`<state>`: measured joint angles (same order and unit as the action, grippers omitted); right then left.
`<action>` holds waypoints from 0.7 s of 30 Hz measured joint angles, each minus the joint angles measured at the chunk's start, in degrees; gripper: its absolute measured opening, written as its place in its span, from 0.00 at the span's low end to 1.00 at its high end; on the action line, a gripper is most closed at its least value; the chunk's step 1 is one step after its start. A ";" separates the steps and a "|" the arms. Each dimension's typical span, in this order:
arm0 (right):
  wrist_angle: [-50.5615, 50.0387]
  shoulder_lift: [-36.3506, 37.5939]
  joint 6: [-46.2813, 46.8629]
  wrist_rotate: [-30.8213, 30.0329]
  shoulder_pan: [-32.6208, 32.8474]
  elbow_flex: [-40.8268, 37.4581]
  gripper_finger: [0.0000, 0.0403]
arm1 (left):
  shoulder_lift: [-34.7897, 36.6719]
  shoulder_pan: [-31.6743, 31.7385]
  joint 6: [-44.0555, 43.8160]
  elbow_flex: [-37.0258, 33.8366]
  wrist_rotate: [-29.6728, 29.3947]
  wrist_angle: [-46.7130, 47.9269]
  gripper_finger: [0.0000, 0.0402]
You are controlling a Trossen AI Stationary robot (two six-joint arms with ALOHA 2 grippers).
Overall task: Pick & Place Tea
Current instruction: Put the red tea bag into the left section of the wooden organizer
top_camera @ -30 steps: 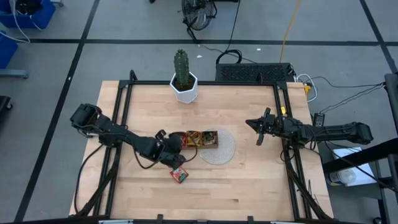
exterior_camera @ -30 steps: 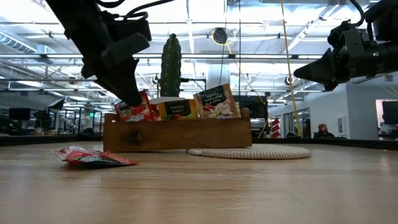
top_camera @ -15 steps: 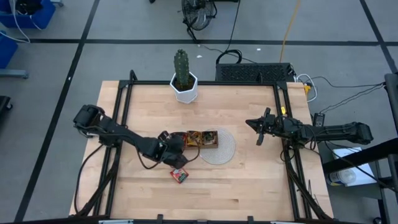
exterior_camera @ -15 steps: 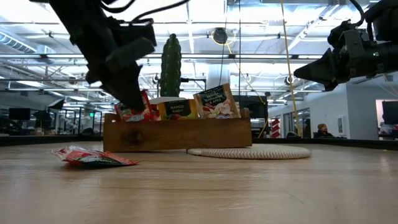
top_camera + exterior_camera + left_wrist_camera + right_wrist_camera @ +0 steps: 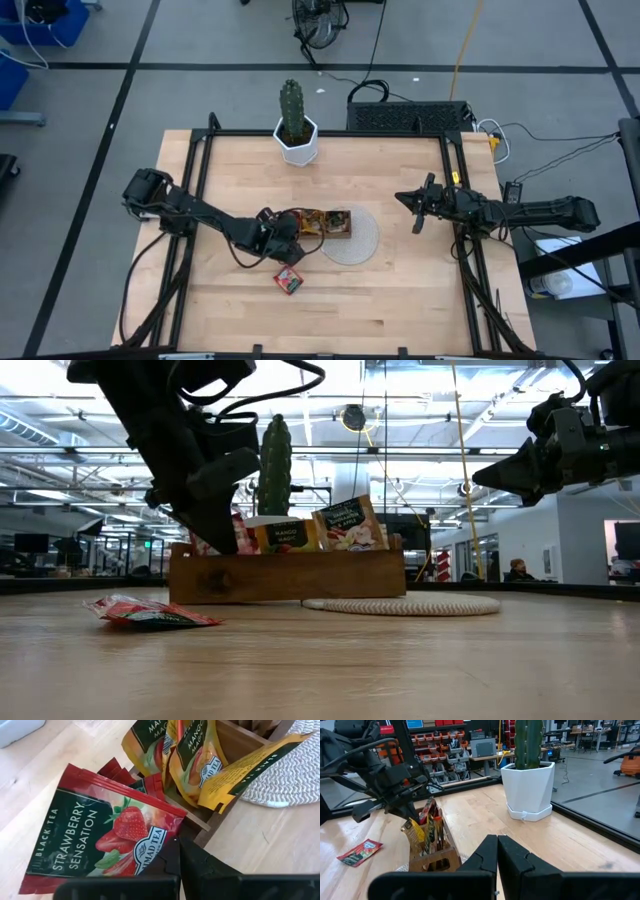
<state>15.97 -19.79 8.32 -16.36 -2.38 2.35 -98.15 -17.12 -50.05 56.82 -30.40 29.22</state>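
My left gripper is shut against a red strawberry tea sachet at the left end of the brown wooden tray; in the low view the left gripper hides most of that sachet. Red and orange-yellow sachets stand upright in the tray's compartments. Another red sachet lies flat on the table near the tray, also seen as the flat sachet in the low view. My right gripper hovers shut above the table's right side, touching nothing. My left gripper presses the strawberry sachet with its two shut fingers at the edge beside the printed logo. The fingers slant down from the table's left and near side. The sachet is tilted, its top corner at the tray's left end, among other red sachets.
The tray partly sits on a round woven mat. A cactus in a white pot stands at the far edge. Black frame rails run along the left and right sides. Bare wood lies near and to the right.
My left gripper has moved a little down, closing on the tray's left end, now shut against the red sachet. The sachet now stands lower against the tray and is more hidden behind the gripper in the low view.
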 joint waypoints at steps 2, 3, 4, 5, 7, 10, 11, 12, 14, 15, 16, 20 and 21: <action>0.00 0.02 0.00 0.00 -0.01 0.00 0.00 | 0.00 0.01 -1.03 0.02 0.41 1.03 0.00; 0.00 0.00 -0.01 0.00 0.00 0.00 0.00 | 0.00 0.13 -1.63 0.04 1.17 1.50 0.00; 0.00 0.01 -0.02 0.00 0.01 0.00 0.00 | 0.00 0.38 -2.12 0.08 2.25 1.87 0.00; 0.00 0.02 0.00 0.00 0.01 0.00 0.00 | 0.00 0.50 -2.57 0.12 3.22 2.08 0.00; 0.00 0.00 0.00 0.00 -0.01 0.00 0.00 | 0.04 0.56 -3.05 0.15 4.09 2.15 0.00; 0.00 0.00 0.00 0.00 -0.01 0.00 0.00 | 0.16 0.12 -2.79 0.13 3.94 1.97 0.00; 0.00 0.00 0.00 0.00 0.00 0.00 0.00 | 0.45 -0.09 -2.72 0.14 3.88 2.12 0.00; 0.00 0.02 0.00 0.00 -0.01 0.00 0.00 | 0.62 -0.25 -2.57 0.30 3.93 2.30 0.00; 0.00 0.00 -0.01 0.01 0.00 0.00 0.00 | 0.65 -0.58 -1.14 1.32 4.24 2.50 0.00; 0.00 0.01 -0.01 0.00 0.00 0.00 0.00 | 0.63 -0.78 -0.04 2.02 4.73 2.77 0.00; 0.00 0.02 -0.02 0.02 -0.01 0.00 0.00 | 0.76 -1.04 1.11 2.69 4.80 2.91 0.00; 0.00 0.00 -0.02 0.00 0.01 0.00 0.00 | 1.46 -1.51 4.16 5.19 4.10 2.48 0.00; 0.00 0.00 -0.02 0.02 0.00 0.00 0.00 | 1.37 -1.49 4.62 5.46 3.74 2.87 0.00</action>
<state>15.97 -19.79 8.30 -16.34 -2.38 2.35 -96.78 -18.61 -45.43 62.27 -26.66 32.09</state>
